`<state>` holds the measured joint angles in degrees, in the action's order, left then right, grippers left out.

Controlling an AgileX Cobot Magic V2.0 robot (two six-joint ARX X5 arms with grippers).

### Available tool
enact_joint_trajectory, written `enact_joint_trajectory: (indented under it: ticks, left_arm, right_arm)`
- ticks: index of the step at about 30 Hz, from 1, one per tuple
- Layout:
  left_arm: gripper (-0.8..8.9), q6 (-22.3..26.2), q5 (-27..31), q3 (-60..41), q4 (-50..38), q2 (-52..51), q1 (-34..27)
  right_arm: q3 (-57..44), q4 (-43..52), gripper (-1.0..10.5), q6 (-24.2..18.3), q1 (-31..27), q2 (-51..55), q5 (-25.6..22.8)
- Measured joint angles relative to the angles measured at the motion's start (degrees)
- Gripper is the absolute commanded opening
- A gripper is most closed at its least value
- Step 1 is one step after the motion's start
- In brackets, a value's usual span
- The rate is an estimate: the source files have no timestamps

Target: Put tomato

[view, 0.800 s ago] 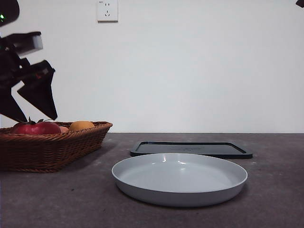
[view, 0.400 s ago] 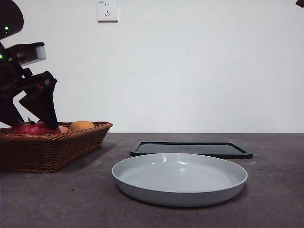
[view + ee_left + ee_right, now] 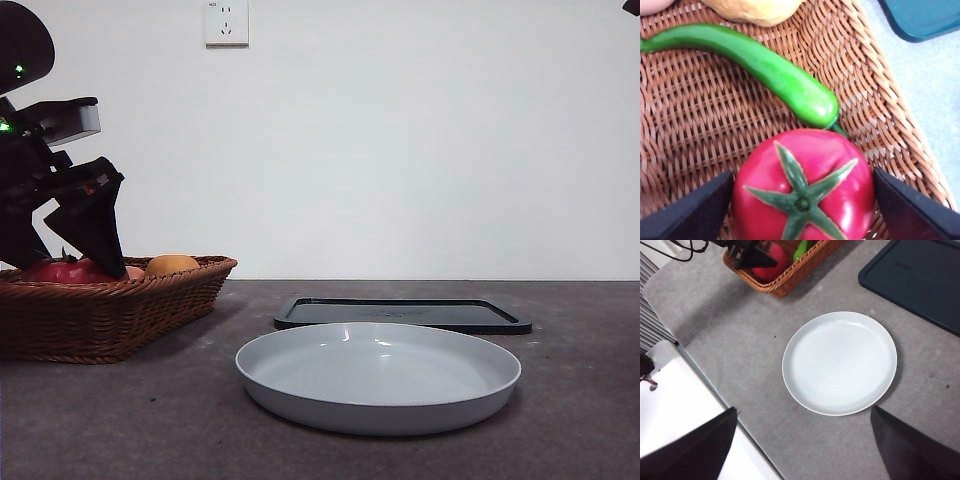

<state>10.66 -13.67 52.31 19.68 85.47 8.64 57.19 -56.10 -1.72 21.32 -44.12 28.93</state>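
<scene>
Left gripper (image 3: 802, 200) jaws apart, straddling tomato (image 3: 803, 185) inside wicker basket (image 3: 700, 125). Green pepper (image 3: 755, 65) touches tomato; risk: jaw snags it or glossy skin slips. Right gripper (image 3: 802, 450) open, waiting off to the right of plate (image 3: 840, 362).

The left end effector (image 3: 62, 262) is sinking lower into the wicker basket (image 3: 120, 315) than a second ago, its open jaws now coming down on either side of the tomato (image 3: 802, 187).
</scene>
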Motion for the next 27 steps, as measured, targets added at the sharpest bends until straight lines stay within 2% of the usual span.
enact_joint_trajectory:
  ticks: [4,8,11,20,27]
  left_arm:
    - [4.19,0.0,0.0,0.0,0.0,0.3,0.0]
    - [2.82,0.0,-0.1,0.1,0.0,0.4,0.0]
    - [2.41,0.0,-0.1,0.1,0.0,0.4,0.0]
    - [2.41,0.0,0.1,2.2,4.1,0.5,0.0]
    - [2.41,-0.1,0.1,10.6,10.9,0.0,1.5]
  right_arm:
    - [0.0,0.0,4.2,0.0,0.0,0.0,0.0]
    - [0.0,0.0,4.2,0.0,0.0,0.0,0.0]
    - [0.0,0.0,4.2,0.0,0.0,0.0,0.0]
    - [0.0,0.0,4.2,0.0,0.0,0.0,0.0]
    - [0.0,0.0,4.2,0.0,0.0,0.0,0.0]
